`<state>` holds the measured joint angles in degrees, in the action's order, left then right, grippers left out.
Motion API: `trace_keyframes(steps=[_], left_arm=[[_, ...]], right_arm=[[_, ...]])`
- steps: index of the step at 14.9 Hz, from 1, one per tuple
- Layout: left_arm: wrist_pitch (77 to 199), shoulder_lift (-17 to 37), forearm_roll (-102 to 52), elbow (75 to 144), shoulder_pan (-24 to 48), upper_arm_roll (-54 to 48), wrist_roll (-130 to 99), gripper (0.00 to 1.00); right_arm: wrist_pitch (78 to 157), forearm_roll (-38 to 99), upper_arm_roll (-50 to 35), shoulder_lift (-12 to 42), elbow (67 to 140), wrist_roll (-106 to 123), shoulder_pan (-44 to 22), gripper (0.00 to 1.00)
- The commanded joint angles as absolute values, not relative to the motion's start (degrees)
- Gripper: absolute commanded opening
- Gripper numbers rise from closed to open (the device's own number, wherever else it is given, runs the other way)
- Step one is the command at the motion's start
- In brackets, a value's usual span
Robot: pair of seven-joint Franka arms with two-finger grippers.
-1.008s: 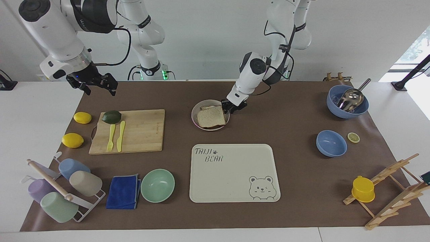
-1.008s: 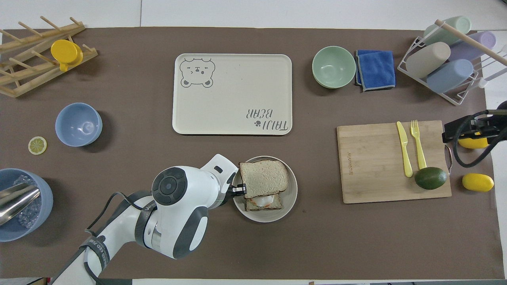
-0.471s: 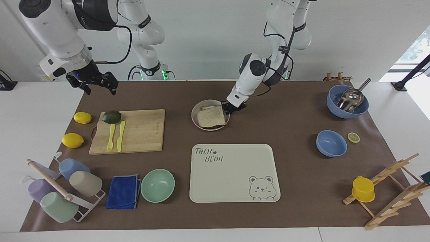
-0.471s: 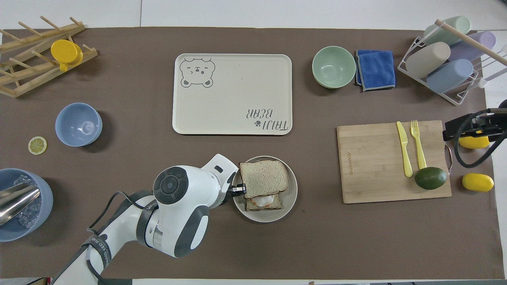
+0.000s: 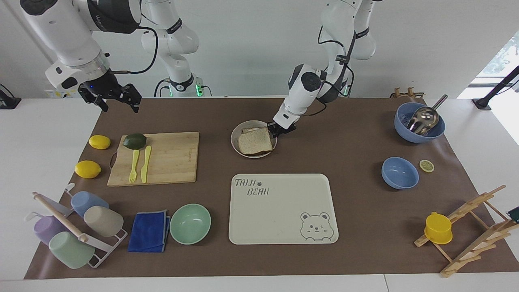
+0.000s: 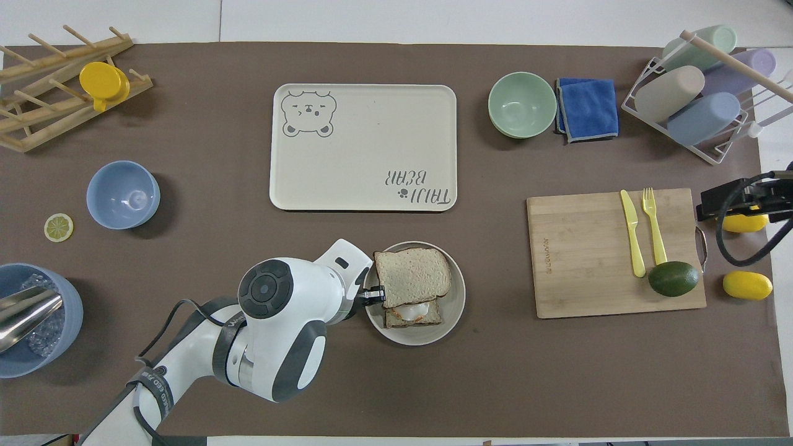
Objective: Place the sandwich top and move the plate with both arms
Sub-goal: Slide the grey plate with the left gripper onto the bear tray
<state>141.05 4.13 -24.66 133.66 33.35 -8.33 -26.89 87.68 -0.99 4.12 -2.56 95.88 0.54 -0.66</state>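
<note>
Bring the right gripper [image 5: 116, 101], waiting spread and empty over the table edge above the lemons [image 5: 99, 142], across to the free rim of the plate [image 6: 457, 297] before any real lift. Treat the cream tray [image 6: 362, 148], just farther from the robots than the plate, as the likely goal, and carry level and low toward it. Keep the plate flat: resting mid-table and pinched, it seems, at one rim only by the left gripper [image 6: 373, 296], clenched on the side toward the left arm's end. Mind the sandwich top [image 6: 412, 277], lying on the egg toast [image 6: 414, 313] but offset away from the robots, so liable to slide. Move slowly, with both grips matched in height.
</note>
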Motion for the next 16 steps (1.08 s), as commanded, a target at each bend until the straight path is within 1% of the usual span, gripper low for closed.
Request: trace_keyframes(steps=[1, 2, 4, 6, 7, 10, 13, 16], left_arm=[[131.89, 2.82, -25.4, 126.96, 28.24, -7.47, -26.11, 0.0], [125.48, 3.51, -25.4, 121.08, 24.65, -7.38, -24.54, 0.0], [118.41, 7.8, -25.31, 111.14, 18.92, -7.38, -22.68, 0.0], [118.65, 9.75, -25.31, 107.07, 16.45, -7.3, -22.68, 0.0], [118.57, 12.11, -25.23, 104.61, 15.3, -7.29, -22.76, 0.0], [117.6, 21.15, -25.4, 93.72, 14.59, -7.21, -23.12, 0.0], [119.43, 28.1, -24.44, 89.66, 14.59, -7.12, -23.03, 0.0], [119.79, 31.54, -23.56, 86.66, 13.36, -7.12, -22.85, 0.0]], right_arm=[[86.92, -0.62, 3.96, -3.16, 96.06, 1.85, -0.35, 1.0], [86.84, -0.62, 3.96, -3.16, 96.06, 1.85, -0.35, 1.0], [86.92, -0.62, 3.96, -3.16, 96.06, 1.85, -0.35, 1.0], [86.92, -0.62, 3.96, -3.16, 96.06, 1.85, -0.26, 1.0], [86.92, -0.62, 3.96, -3.16, 96.06, 1.85, -0.26, 1.0], [86.92, -0.62, 3.96, -3.16, 96.06, 1.85, -0.26, 1.0], [86.92, -0.62, 3.96, -3.16, 96.06, 1.85, -0.18, 1.0], [86.92, -0.62, 3.96, -3.16, 96.06, 1.85, -0.18, 1.0]])
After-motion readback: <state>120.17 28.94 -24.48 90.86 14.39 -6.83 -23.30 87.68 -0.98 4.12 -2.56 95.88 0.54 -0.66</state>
